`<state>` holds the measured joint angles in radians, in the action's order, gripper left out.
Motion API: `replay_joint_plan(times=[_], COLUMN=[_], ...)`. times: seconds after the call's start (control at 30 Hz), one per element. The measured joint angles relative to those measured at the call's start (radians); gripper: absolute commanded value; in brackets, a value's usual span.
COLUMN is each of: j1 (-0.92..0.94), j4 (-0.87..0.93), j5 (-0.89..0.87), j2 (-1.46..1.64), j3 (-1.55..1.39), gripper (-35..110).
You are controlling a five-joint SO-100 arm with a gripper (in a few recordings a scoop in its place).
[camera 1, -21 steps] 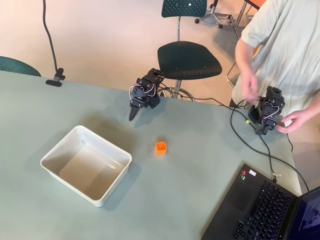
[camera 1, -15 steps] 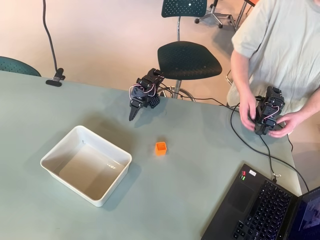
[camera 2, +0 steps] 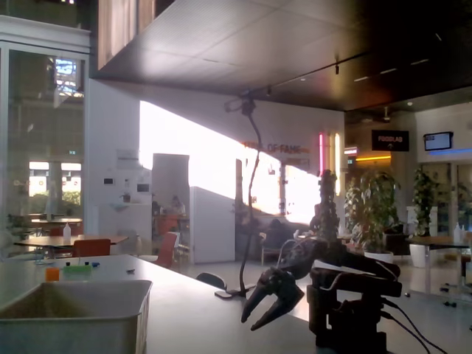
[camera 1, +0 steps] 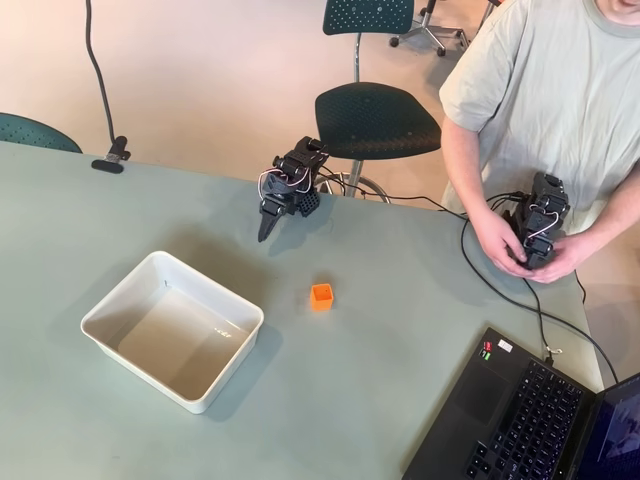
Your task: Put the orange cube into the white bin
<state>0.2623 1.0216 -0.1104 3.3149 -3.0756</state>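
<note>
In the overhead view the orange cube sits alone on the grey-green table, right of the white bin, which stands with nothing in it. My black gripper hangs folded at the table's far edge, tip pointing down, above and left of the cube and well apart from it. Its fingers are partly open with nothing between them. In the fixed view the gripper is a dark silhouette slanting down to the left, with the bin's rim at lower left.
An open laptop lies at the table's lower right in the overhead view, and a black cable runs toward it. A person stands at the right edge. A clamp with a gooseneck is fixed at the far left edge.
The arm, the cube and the bin have not moved. The person at the right has leaned in and brought both hands together.
</note>
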Motion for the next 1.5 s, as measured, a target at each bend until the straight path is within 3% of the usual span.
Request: replay_joint_plan(times=[0.57,0.87,1.3,1.5], j1=[0.0,0.003,-0.008,-0.198], j4=[0.0,0.017,0.037,0.04], j5=[0.0,0.0,0.0,0.0], j2=[0.0,-0.002,-0.48,-0.715], j3=[0.002,0.141,0.597,0.723], gripper=[12,12,12,12])
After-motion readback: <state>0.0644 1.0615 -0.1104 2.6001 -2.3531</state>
